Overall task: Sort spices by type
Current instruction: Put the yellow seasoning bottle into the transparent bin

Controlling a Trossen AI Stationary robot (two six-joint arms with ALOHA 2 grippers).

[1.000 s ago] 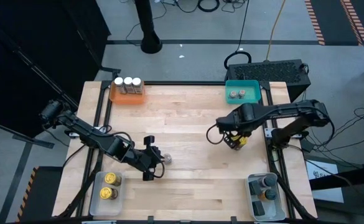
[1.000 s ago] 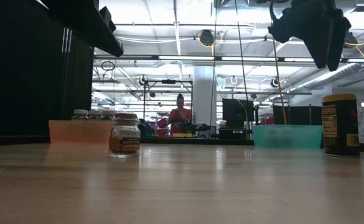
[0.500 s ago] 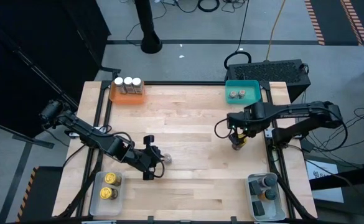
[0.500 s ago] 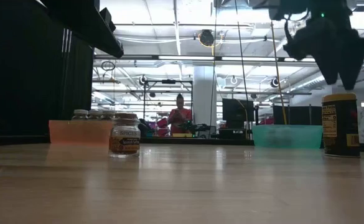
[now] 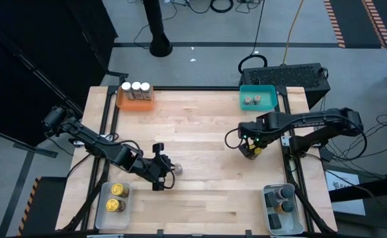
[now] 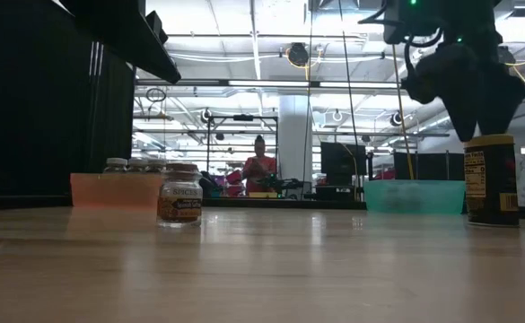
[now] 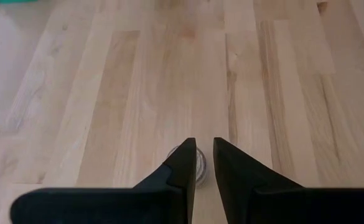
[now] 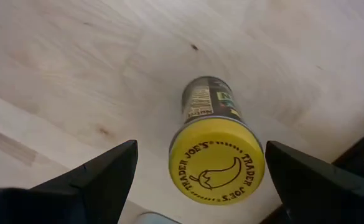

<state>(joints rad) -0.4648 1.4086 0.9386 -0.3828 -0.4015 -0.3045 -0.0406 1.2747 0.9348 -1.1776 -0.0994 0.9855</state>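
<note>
High view: you saw the right gripper poised over a yellow-lidded jar near the table's right edge, while the left gripper rested at the near left beside a small grey-lidded jar; three white-topped jars filled the orange tray at the far left, two jars sat in the teal tray at the far right, and gold and dark jars occupied the clear trays at the two near corners. Low view: the yellow-lidded jar stood upright with the right gripper just above its cap, and a short labelled jar stood alone on the bare boards; a person stood far off in the open workshop behind. Left wrist view: the left gripper had its fingers drawn nearly together, the grey-lidded jar showing just beyond the tips, and whether it was pinched could not be told. Right wrist view: the right gripper stood wide apart, holding nothing, its fingers flanking the yellow-lidded jar. You would judge this jar light, rigid and smooth-walled, so likely to slip or topple; take it across the body just under the cap. The pale wooden table was flat, level and lightly glossy.
</note>
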